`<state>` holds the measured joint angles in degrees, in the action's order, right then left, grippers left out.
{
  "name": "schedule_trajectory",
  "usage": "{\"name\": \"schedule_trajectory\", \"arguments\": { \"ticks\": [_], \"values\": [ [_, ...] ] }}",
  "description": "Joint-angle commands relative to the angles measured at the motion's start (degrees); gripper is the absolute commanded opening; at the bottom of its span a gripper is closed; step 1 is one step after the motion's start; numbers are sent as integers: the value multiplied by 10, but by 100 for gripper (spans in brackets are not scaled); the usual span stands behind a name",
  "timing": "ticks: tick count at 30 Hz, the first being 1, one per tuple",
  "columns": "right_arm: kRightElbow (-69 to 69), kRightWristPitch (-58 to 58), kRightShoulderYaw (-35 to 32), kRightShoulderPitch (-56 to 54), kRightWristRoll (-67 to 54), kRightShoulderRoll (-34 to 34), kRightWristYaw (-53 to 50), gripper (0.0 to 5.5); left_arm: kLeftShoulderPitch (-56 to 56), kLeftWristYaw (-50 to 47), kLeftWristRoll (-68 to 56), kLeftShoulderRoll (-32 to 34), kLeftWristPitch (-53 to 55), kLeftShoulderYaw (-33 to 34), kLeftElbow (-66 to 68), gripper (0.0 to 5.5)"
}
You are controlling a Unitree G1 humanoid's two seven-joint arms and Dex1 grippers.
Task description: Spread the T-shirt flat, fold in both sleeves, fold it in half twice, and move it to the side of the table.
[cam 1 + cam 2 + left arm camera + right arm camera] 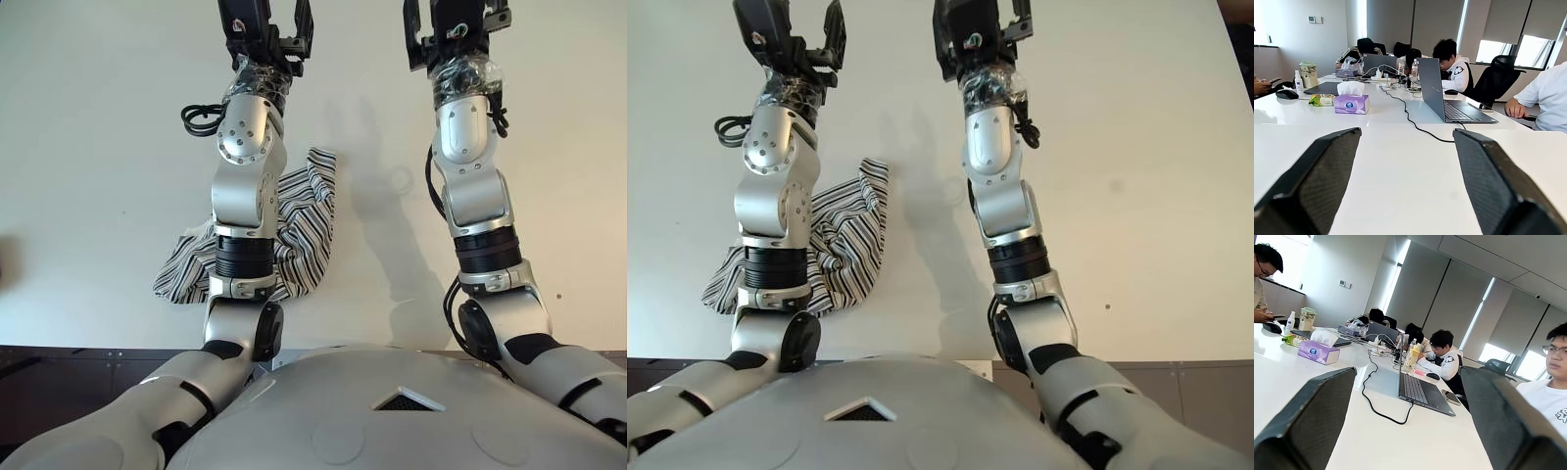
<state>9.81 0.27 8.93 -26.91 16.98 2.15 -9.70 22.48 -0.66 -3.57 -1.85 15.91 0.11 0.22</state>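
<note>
The T-shirt (306, 220), black-and-white striped, lies crumpled in a heap on the white table (98, 196) near its front edge. My left forearm passes over it and hides its middle. My left gripper (266, 18) is held well beyond the shirt, above bare table, fingers (1327, 171) apart and holding nothing. Level with it and off to the shirt's right, my right gripper (458, 15) is also open and empty, its dark fingers (1312, 416) spread wide.
A black cable loop (201, 119) hangs from my left wrist. Bare table stretches to the left, to the right and beyond the shirt. Farther off stand a laptop (1442, 93), a tissue box (1351, 104) and a trailing cable (1415, 125).
</note>
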Motion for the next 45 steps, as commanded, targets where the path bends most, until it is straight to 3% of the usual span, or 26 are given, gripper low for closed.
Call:
{"name": "schedule_trajectory", "arguments": {
  "ticks": [1, 4, 9, 16, 21, 27, 29, 40, 43, 45],
  "values": [
    [36, -5, -11, -25, 10, 0, -23, 387, 29, -13, 22, 9, 2, -2, 27, 347],
    [42, -8, -4, -21, 25, 3, -31, 387, 28, -18, 37, 12, -3, -6, 38, 347],
    [25, 69, -76, -7, -138, -62, 41, 387, 28, -16, 47, 16, 1, -7, 50, 347],
    [2, 98, -108, -4, -196, -64, 68, 387, 15, 21, -11, 2, 2, 14, 38, 347],
    [-9, 88, -91, 3, -155, -43, 50, 387, 2, -8, -28, -8, -1, 44, 53, 347],
    [-14, 65, -39, 23, -78, -13, 47, 387, -14, -65, 85, 15, -77, -4, 49, 347],
    [-16, 60, -36, 25, -70, -10, 46, 367, -19, -72, 85, 0, -84, -8, 47, 347],
    [11, 46, -41, 6, -57, -6, 37, 367, -16, -57, 65, -14, -88, 1, 54, 347],
    [15, 42, -40, 1, -56, -6, 38, 366, -14, -51, 60, -16, -91, -7, 53, 394],
    [17, 41, -40, -1, -57, -6, 40, 366, -13, -50, 61, -17, -89, -9, 53, 394]
  ]
}}
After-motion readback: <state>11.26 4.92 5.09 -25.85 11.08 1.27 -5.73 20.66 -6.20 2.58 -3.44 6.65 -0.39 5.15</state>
